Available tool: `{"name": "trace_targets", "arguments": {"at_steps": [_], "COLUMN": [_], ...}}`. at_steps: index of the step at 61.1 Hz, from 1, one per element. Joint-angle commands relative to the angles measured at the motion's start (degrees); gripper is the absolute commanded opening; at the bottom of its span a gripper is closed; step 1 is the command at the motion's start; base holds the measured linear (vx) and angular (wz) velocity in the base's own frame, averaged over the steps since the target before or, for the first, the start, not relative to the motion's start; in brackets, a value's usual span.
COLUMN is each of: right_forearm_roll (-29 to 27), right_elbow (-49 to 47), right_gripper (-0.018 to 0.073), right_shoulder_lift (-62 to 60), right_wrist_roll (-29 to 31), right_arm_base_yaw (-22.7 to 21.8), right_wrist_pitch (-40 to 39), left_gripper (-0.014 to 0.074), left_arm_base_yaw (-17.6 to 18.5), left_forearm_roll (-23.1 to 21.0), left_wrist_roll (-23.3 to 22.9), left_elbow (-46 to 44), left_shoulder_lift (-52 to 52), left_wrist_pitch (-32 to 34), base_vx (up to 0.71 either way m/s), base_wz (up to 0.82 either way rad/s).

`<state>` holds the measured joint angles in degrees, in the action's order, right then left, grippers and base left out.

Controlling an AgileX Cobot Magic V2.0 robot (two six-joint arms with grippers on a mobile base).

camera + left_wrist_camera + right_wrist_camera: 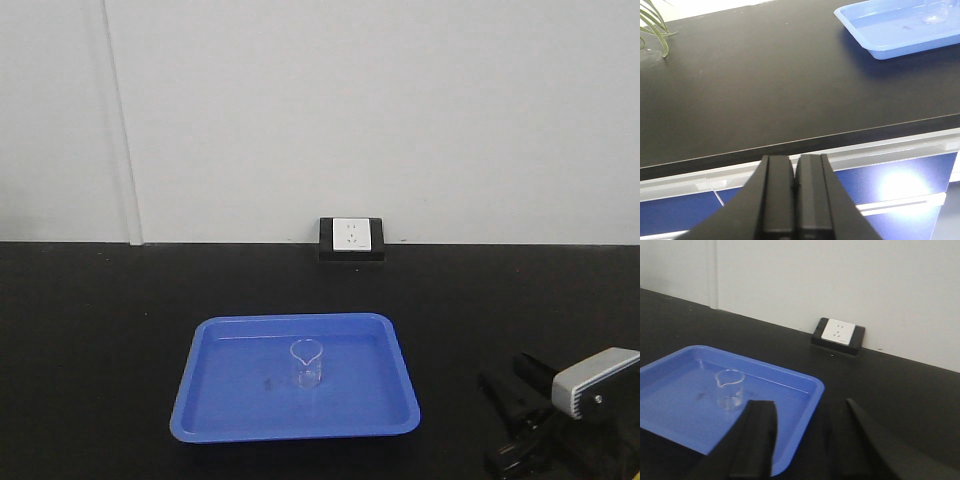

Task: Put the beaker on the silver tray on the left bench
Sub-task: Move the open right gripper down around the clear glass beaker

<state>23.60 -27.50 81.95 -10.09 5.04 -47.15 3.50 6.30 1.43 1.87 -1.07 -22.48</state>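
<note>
The beaker (307,363), small and clear with a pour spout, stands upright in the middle of a blue plastic tray (230,390) on a black countertop. My right gripper (502,368) is open and empty, high over the countertop to the right of the blue tray. In the right wrist view the beaker (730,389) is ahead and to the left of the right gripper (807,405), well apart from it. My left gripper (794,159) is shut on nothing, hanging off the countertop's front edge, with the beaker (934,15) far off at upper right. The silver tray and the left bench are out of view.
A white wall socket on a black base (352,238) sits against the back wall behind the blue tray. Green plant leaves (655,25) show at the countertop's far left. Blue cabinet fronts (900,185) lie below the countertop's front edge (865,131).
</note>
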Motion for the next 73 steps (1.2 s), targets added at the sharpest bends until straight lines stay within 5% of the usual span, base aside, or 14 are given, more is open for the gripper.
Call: {"name": "trace_targets", "arguments": {"at_steps": [1,10,14,39,73], "right_forearm_roll": [1.8,2.1,3.2,4.5,4.8], "right_elbow": [-1.9,-1.9,-2.5,-27.1,-48.6], "right_gripper": [0.0528,0.0687,0.0699,0.0599,0.0579], "right_shoulder_lift": [3.2,11.4,13.1,27.0,42.6], "right_wrist_roll": [-0.9,-1.5,-3.7,-4.9,-12.1], "right_arm_base_yaw": [0.0,0.0,0.7,10.9,14.4], "right_wrist_pitch": [-12.1,-29.1,-29.4,-0.5,9.6], "left_gripper": [0.0001,0.0001,0.0001,0.0001,0.0001], "left_arm_base_yaw": [0.2,0.2,0.2,0.2,0.2], "left_forearm_roll": [-0.2,-0.2,-0.2,-0.2,-0.2], "left_wrist_roll": [-0.1,-0.1,-0.1,-0.1,-0.1], "left_elbow": [1.1,1.1,1.1,1.1,1.1], "left_shoulder_lift": [-0.5,-0.5,-0.5,-0.5,-0.5], "left_wrist_pitch": [4.7,4.7,4.7,4.7,4.7], "base_vx": [0.00,0.00,0.00,0.00,0.00], "base_wz": [0.00,0.00,0.00,0.00,0.00]}}
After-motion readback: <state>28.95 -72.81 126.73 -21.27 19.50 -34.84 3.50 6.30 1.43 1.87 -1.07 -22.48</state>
